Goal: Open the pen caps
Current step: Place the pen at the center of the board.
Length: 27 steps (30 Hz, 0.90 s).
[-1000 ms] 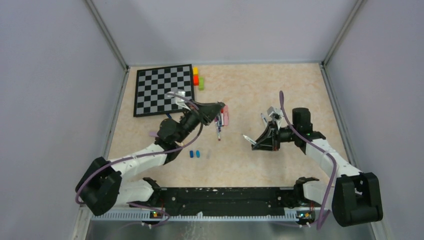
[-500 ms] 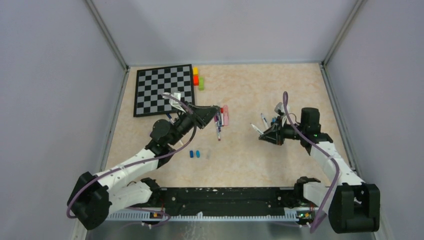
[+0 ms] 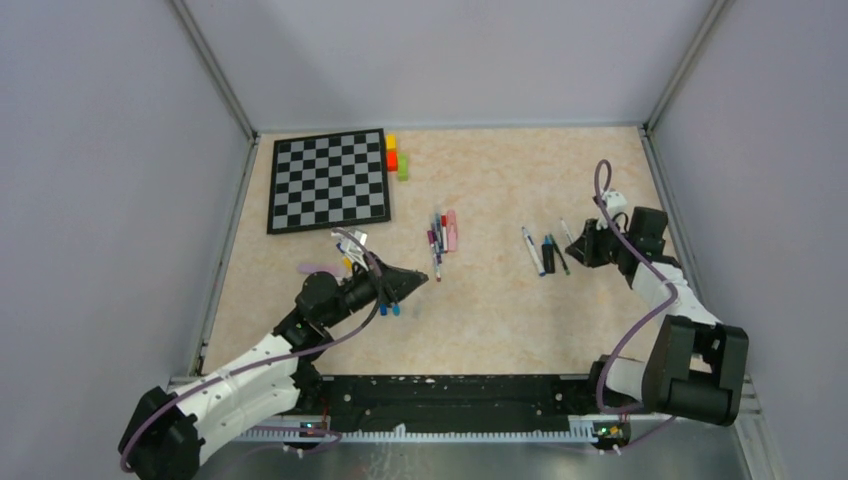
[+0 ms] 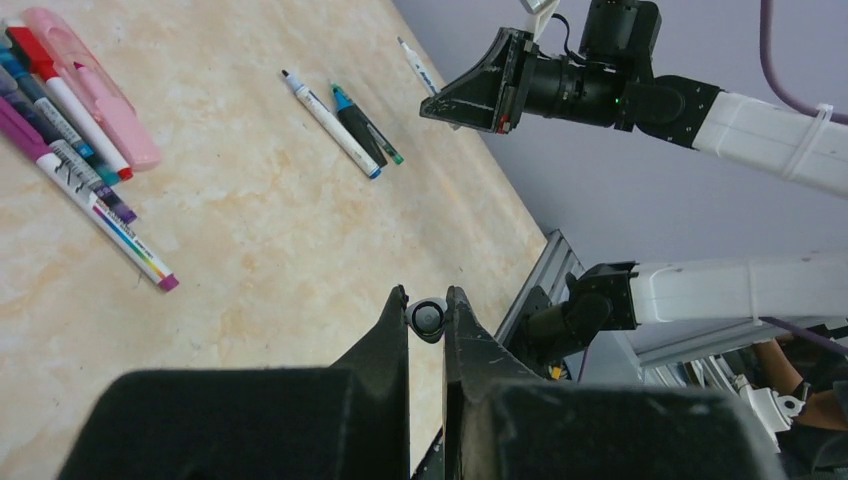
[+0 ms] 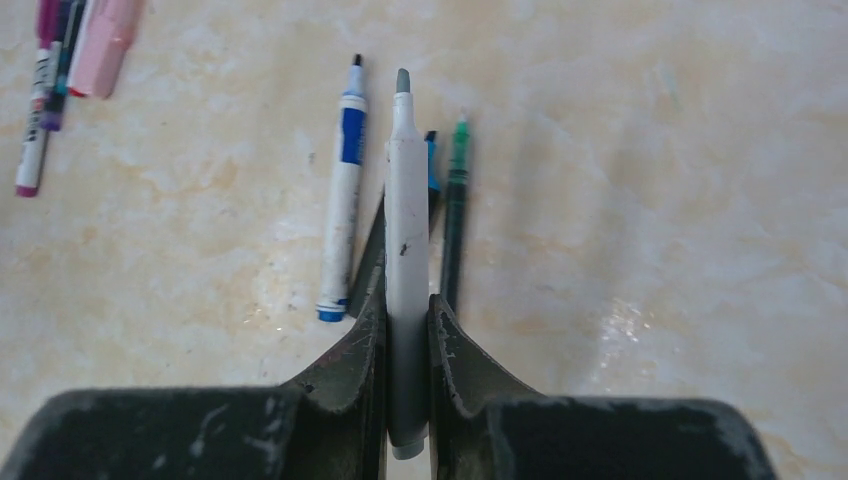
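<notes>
Pinching, left side: the left gripper [image 4: 428,300] has its fingers almost together on a small grey pen cap [image 4: 430,320]. It is held clear of the table [image 3: 500,310], on the arms' side of the chessboard's [image 3: 328,181] near right corner.
Right side: the right gripper [image 5: 407,300] is clamped narrow round the barrel of a pale grey pen [image 5: 404,180], far off to the right of the chessboard. The pen's nib is bare (no cap on that end) and points away from the wrist.
Beneath that pen: three more lie side by side. They are a white-and-blue pen [image 5: 340,190], a dark one mostly hidden, and a green pen [image 5: 455,200].
Bunch: a cluster of pens [image 3: 438,240] lies against a pink highlighter [image 3: 452,230], just right of the chessboard's near corner.
Loose caps: two blue caps [image 3: 390,309] lie by the left gripper.
Blocks: yellow, red and green blocks [image 3: 394,156] sit just beside the chessboard's far right corner.
</notes>
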### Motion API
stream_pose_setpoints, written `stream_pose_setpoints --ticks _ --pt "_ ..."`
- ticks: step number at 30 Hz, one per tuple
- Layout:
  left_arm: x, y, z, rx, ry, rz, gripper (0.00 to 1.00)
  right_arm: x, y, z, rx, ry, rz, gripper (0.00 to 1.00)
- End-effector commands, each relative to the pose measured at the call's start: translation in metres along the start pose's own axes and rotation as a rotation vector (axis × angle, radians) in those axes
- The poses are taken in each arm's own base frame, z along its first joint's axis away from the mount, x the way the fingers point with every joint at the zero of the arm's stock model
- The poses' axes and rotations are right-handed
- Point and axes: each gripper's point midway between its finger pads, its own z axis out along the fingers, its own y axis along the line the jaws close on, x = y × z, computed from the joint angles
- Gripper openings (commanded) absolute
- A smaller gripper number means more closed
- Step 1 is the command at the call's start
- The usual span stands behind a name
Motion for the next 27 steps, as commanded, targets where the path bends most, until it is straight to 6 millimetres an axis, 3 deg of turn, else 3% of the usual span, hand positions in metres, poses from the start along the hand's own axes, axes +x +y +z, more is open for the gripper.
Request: stream_pose_setpoints --ticks 1,11,27 --pt "0.006 0.002 -0.011 0.004 0.006 0.019 0.0 -0.013 -0.033 -0.005 0.098 -0.013 0.03 0.0" --pt "0.025 0.016 -0.024 -0.025 0.039 0.021 0.01 0.011 -0.046 0.009 0.083 0.083 0.095 0.01" --pt "0.029 0.014 -0.025 -0.015 0.064 0.019 0.01 0.028 -0.043 0.021 0.024 0.155 0.174 0.18"
